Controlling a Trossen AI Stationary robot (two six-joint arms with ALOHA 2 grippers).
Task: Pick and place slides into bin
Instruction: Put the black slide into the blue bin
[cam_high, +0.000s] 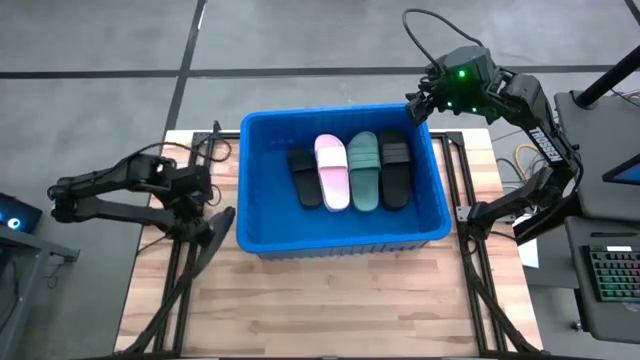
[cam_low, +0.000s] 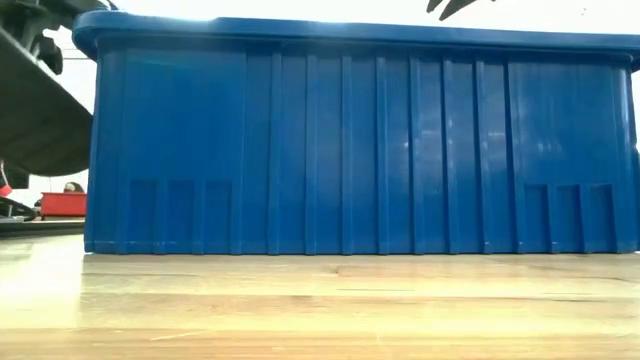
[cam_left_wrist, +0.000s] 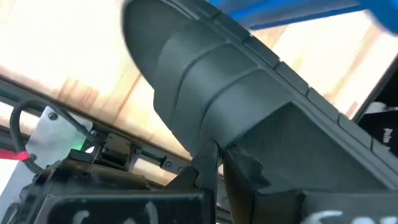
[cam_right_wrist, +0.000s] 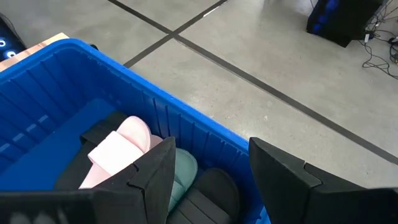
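High view: the bin (cam_high: 342, 232) sits mid-counter (cam_high: 330, 300). Four slides lie side by side on its floor: black slide (cam_high: 304, 177), pink slide (cam_high: 332, 172), green slide (cam_high: 364, 171), second black slide (cam_high: 394, 168). The right end effector (cam_high: 418, 106) hangs over the bin's far right corner, fingers partly open, holding nothing. The left end effector (cam_high: 218, 228) hangs above the counter just beside the bin's left wall, fingers closed together, empty.

Low view: the bin's ribbed near wall (cam_low: 350, 150) fills most of the frame, standing on the counter (cam_low: 320, 310); the slides are hidden behind it.

Left wrist view: left fingers (cam_left_wrist: 205, 93) pressed shut, counter planks and a strip of blue bin beyond.

Right wrist view: right fingers (cam_right_wrist: 155, 171) partly open above the bin rim (cam_right_wrist: 155, 99); pink, green and black slides show below inside.
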